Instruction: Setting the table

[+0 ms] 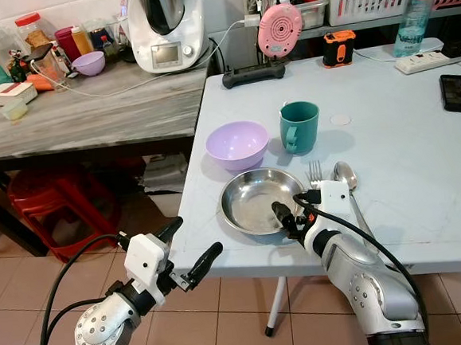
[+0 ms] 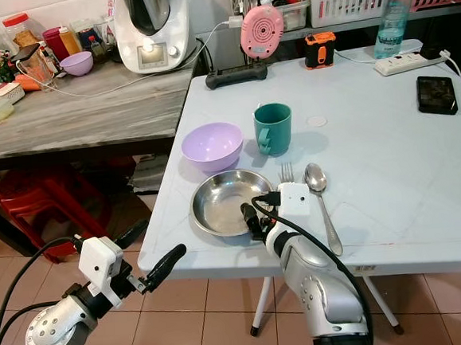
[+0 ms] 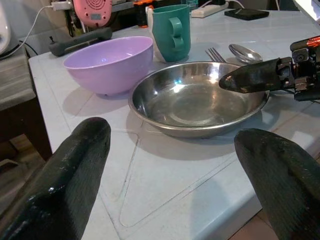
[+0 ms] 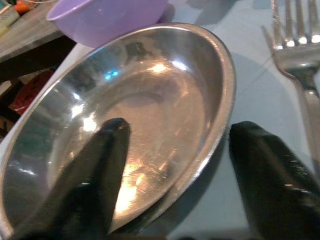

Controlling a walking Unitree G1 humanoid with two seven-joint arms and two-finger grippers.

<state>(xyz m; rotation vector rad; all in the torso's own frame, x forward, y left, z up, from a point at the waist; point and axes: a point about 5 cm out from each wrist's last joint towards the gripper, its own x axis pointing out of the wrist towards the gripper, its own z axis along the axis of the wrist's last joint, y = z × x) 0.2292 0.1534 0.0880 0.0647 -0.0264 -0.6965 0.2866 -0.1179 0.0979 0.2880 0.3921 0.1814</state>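
My right gripper (image 4: 172, 170) is spread wide across the near right rim of the steel plate (image 1: 252, 199), one finger (image 4: 95, 175) over the dish, the other outside it by the fork (image 4: 295, 60); I can't tell if either touches. The plate sits near the table (image 1: 423, 181) edge, with the purple bowl (image 1: 237, 144) and green mug (image 1: 299, 125) beyond. My left gripper (image 1: 190, 247) hangs open off the table's near left corner. I can read no writing.

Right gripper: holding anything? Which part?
Nothing clamped. The right gripper is open, fingers straddling the steel plate's near rim. The left gripper is open off the table edge.
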